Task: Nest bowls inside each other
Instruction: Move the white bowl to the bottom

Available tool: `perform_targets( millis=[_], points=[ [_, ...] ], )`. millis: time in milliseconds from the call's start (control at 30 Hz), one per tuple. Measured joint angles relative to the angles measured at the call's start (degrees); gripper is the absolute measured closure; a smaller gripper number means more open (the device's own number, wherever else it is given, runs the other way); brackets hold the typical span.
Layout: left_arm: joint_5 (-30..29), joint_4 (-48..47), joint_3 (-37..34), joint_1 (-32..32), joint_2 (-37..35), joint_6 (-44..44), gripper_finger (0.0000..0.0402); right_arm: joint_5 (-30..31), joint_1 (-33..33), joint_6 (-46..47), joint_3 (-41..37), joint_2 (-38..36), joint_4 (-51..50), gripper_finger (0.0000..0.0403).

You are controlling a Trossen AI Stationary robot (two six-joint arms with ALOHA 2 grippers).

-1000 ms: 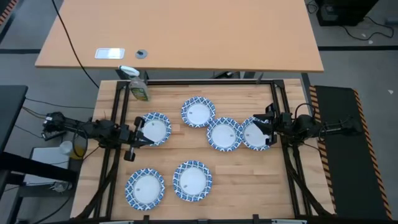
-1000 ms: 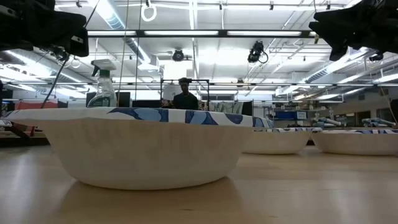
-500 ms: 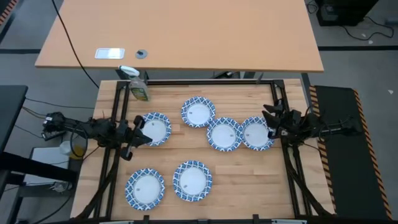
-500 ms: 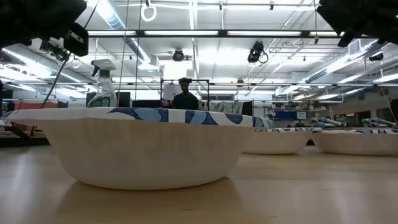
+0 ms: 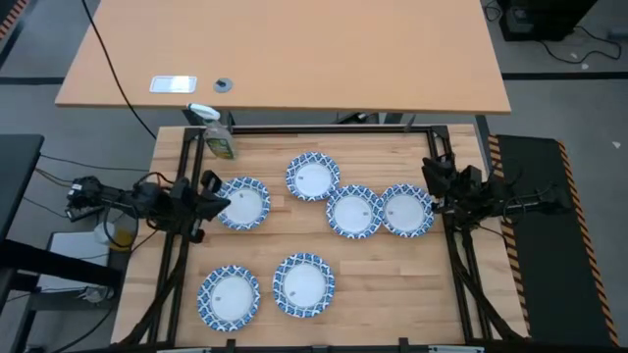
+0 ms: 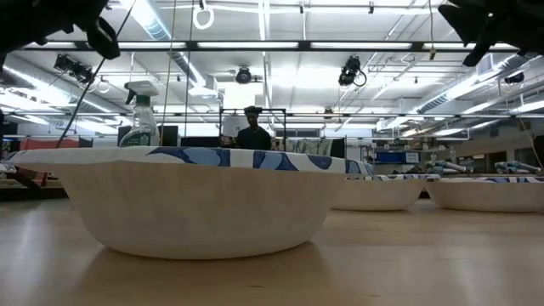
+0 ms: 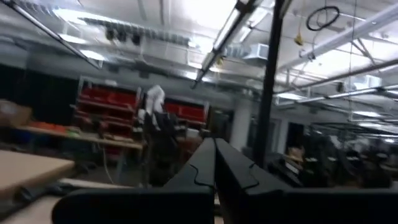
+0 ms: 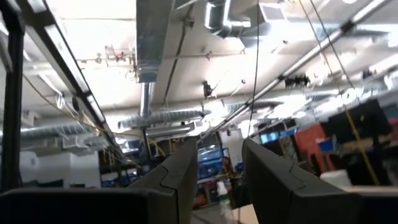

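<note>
Several blue-rimmed white bowls lie singly on the wooden table, each on its base: one at the left, a touching row toward the right, one farther back, and two near the front. One bowl fills the low view. My left gripper hovers shut by the left bowl's outer rim, tipped upward. My right gripper is open and empty beside the rightmost bowl, also tipped upward.
A green-and-white spray bottle stands at the table's far left corner. Black frame rails run along both sides of the table. A tan desk lies beyond the far edge. A person shows far behind.
Both grippers have tipped their fingers upward and risen. The left has drawn back from over the left bowl toward the table's left edge and rolled. The right has drawn off the rightmost bowl toward the right edge. No bowl has moved.
</note>
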Motion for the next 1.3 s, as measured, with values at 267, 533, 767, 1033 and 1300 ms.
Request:
perform_targets(
  millis=[267, 533, 767, 1033, 1300],
  points=[
    [-7.6, 1.7, 0.0, 0.0, 5.2, 2.4, 0.0395, -1.5, 0.0, 2.8, 0.0, 2.9, -2.2, 0.0267],
    [-12.7, 2.8, 3.6, 0.0, 17.9, -1.9, 0.0395, 4.5, -0.5, 2.1, 7.0, 11.2, -12.4, 0.0267],
    [-12.7, -1.8, 9.8, 1.8, 28.9, -6.0, 0.0395, 5.8, -2.1, 4.9, 14.3, 18.4, -24.2, 0.0267],
    [-9.4, -18.8, 21.1, 5.0, 38.0, -7.7, 0.0355, 4.3, -3.1, 11.2, 24.0, 26.4, -42.8, 0.0267],
    [-4.9, -33.3, 29.0, 5.0, 43.3, -6.5, 0.0321, -0.2, -1.4, 13.3, 30.2, 35.2, -56.8, 0.0267]
  ],
)
